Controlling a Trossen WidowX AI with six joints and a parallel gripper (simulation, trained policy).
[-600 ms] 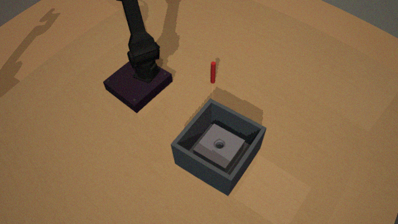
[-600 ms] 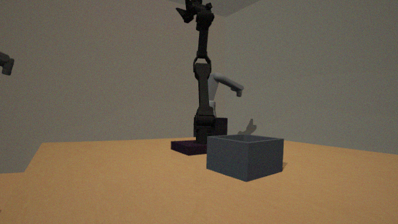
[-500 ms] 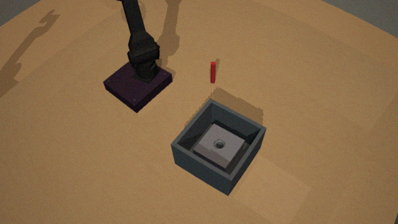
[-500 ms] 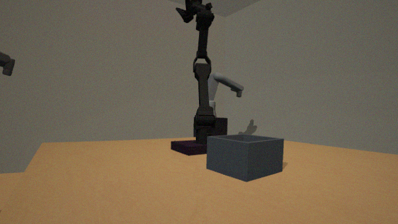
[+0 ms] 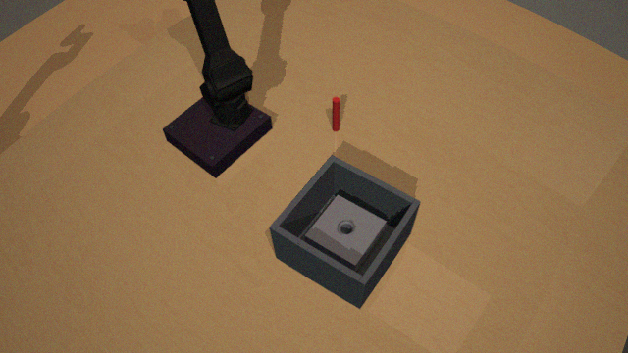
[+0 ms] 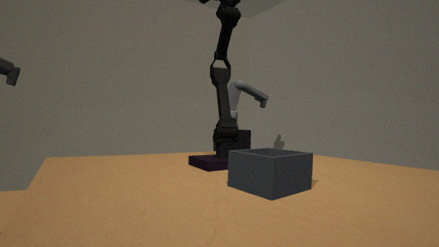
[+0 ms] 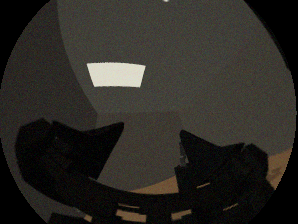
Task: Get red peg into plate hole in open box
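Observation:
The red peg (image 5: 336, 115) stands upright on the table, behind the box in the top view; it does not show in the exterior view or the wrist view. The open dark grey box (image 5: 314, 267) (image 6: 252, 175) holds a light grey plate (image 5: 329, 221) at its bottom, with a round hole (image 5: 346, 226) in the plate's middle and nothing in it. My gripper (image 7: 153, 129) is open and empty, its two dark fingers wide apart. It is high above the table, out of the top view and cut off by the top edge of the exterior view.
The arm's dark base (image 5: 216, 142) (image 6: 208, 163) stands left of the peg and box in the top view. The box walls rise around the plate. A grey arm (image 6: 252, 92) stands behind in the exterior view, and part of another (image 6: 13, 76) shows at the left edge.

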